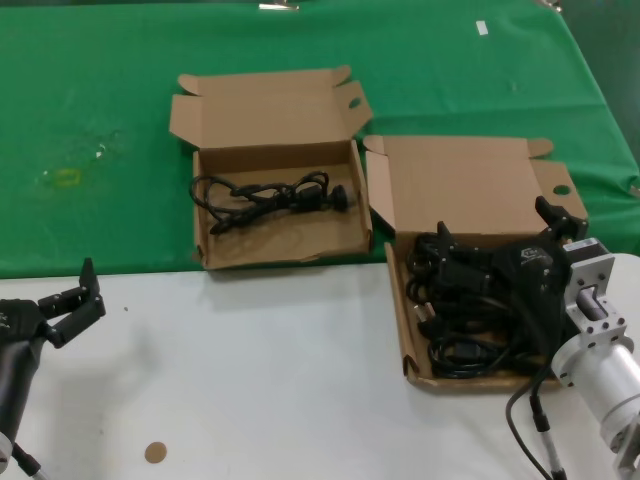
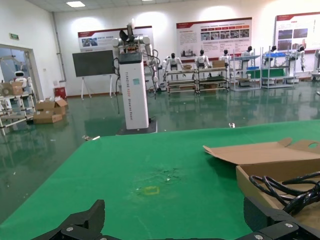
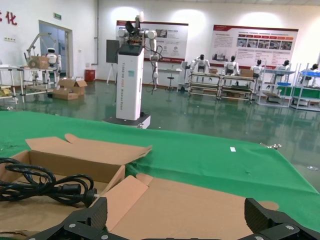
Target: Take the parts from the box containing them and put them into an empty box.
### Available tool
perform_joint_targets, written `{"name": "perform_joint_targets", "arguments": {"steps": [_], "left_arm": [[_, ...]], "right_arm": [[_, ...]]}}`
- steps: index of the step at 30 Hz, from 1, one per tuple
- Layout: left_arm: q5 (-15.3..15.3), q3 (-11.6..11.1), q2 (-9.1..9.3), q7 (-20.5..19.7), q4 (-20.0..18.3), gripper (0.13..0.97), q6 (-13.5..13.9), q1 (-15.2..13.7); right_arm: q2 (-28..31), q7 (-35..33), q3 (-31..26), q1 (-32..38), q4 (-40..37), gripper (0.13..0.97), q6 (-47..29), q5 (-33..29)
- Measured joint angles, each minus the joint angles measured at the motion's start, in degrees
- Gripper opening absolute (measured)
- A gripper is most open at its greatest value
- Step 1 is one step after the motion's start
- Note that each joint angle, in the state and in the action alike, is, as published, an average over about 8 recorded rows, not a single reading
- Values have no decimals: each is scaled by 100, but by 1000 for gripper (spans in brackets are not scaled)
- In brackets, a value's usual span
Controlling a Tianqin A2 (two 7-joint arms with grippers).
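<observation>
Left gripper [image 1: 72, 296] sits parked low at the left over the white table [image 1: 260, 380], well apart from both boxes. Fingers spread, nothing held. In the left wrist view its two tips [image 2: 82, 220] show wide apart, with the green cloth [image 2: 150, 170] ahead.

Next right, on the green cloth: left box [image 1: 280, 262], lid folded back. One cord [image 1: 270, 195] lies inside, looped, plug toward the right wall. So this box is not strictly empty; judged as the receiving box with one part already in.

Further right: right box [image 1: 412, 330], lid up behind, touching or just beside the left box at the corner, front end on the white table. It holds the cord pile [image 1: 455, 345], tangled black loops and plugs, filling most of the floor.

Right gripper [image 1: 500, 245] hangs over the pile in the right box, at the back half near the lid. Jaws wide, one finger at the left over the cords, the other near the lid's right edge. Nothing between them as far as can be seen. Right wrist view shows both tips [image 3: 85, 220] spread, looking across the lid toward the left box.

Step, judged: right arm holding still before the next cord, grasp not made. Next move calls for lowering into the pile and closing on a single loop or plug; tangle risk, may drag several out at once. Then lift clear of the wall and carry left.
</observation>
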Motion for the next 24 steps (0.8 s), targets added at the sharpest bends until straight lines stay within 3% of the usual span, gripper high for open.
{"name": "perform_joint_targets", "arguments": {"steps": [24], "left_arm": [[0,0,0,0,0,966,0,0]], "right_arm": [[0,0,0,0,0,966,0,0]]}}
